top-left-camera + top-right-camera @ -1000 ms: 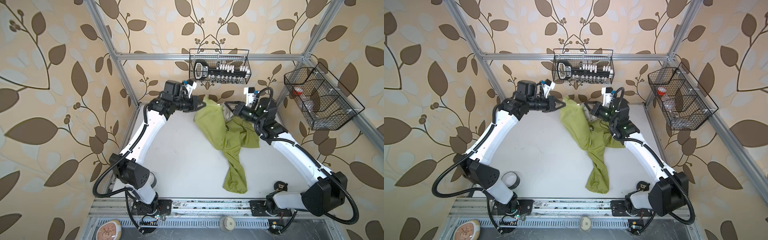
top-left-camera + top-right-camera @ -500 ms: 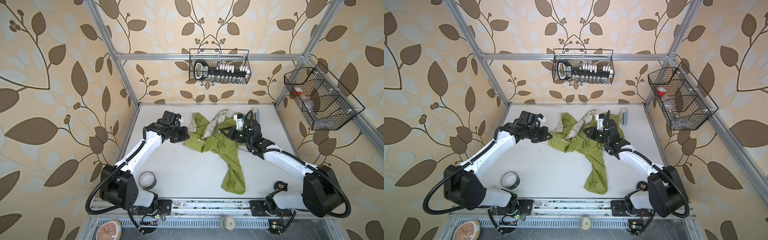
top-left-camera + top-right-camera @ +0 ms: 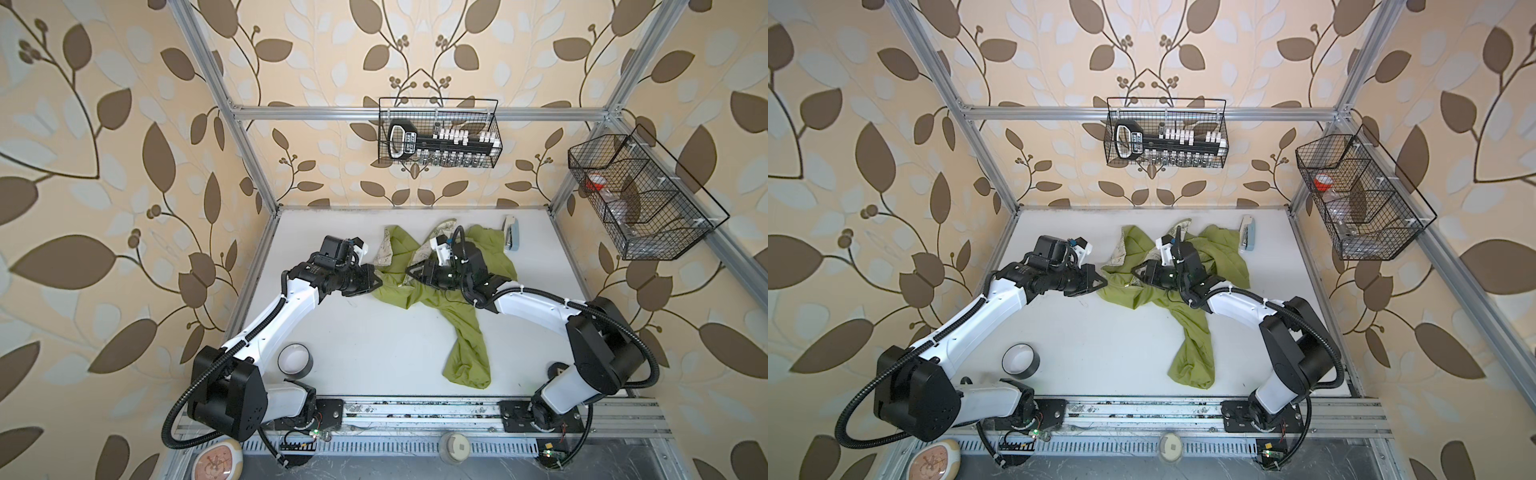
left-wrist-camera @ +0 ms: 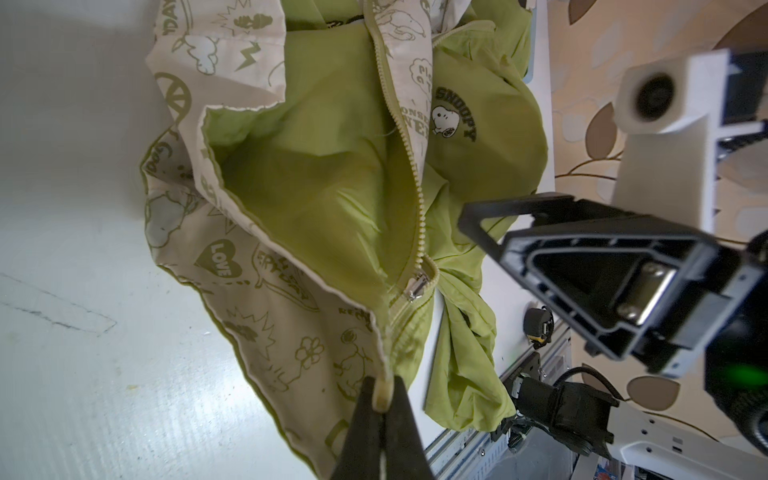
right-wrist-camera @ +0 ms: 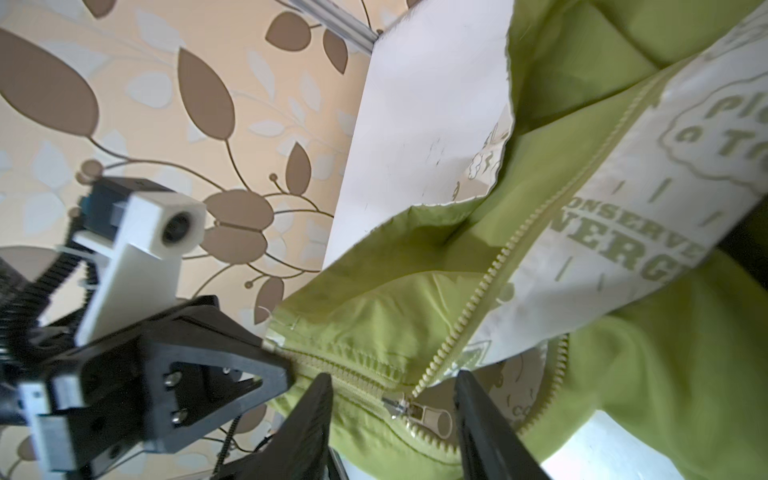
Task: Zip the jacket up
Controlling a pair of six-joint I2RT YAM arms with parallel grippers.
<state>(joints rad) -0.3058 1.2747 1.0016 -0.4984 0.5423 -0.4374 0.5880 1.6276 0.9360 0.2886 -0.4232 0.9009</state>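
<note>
Both top views: mounted high over the front rail, looking steeply down toward the back wall, whole table in frame, nearly identical framing. Left wrist view: very close, sighting along the left gripper onto the jacket; right wrist view: equally close, sighting over the right gripper from the opposite side. The two wrist views share the zipper slider and face each other: left wrist camera shows in one, right wrist camera in the other.
</note>
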